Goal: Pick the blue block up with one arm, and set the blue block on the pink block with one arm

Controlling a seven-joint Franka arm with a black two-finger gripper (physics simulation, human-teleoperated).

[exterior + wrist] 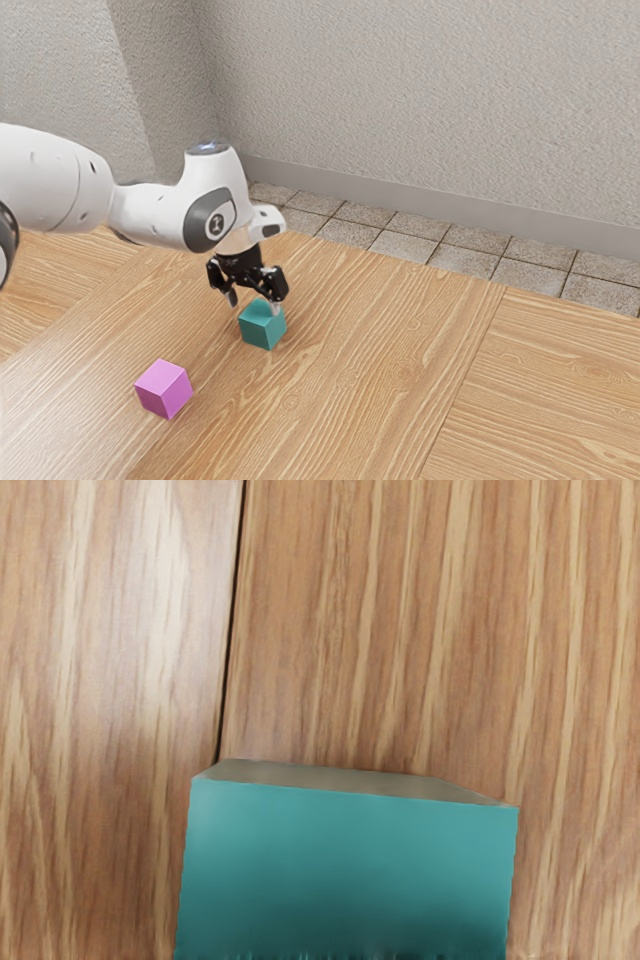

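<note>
Gripper [254,296] spread, holding nothing, just above the blue block [262,327]; pink block [163,388] nearby on the table [400,400]

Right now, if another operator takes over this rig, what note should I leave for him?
The gripper is open, just above the blue block, not gripping it.
The blue block (it looks teal) rests on the table, directly under the hand.
The pink block lies apart, toward the exterior view's left.
Done: approach. Left: grasp, lift, set it on the pink block.

Exterior: high side, wide. Wrist: downward, close. Shared: teal block [263,326] [345,870].
</note>
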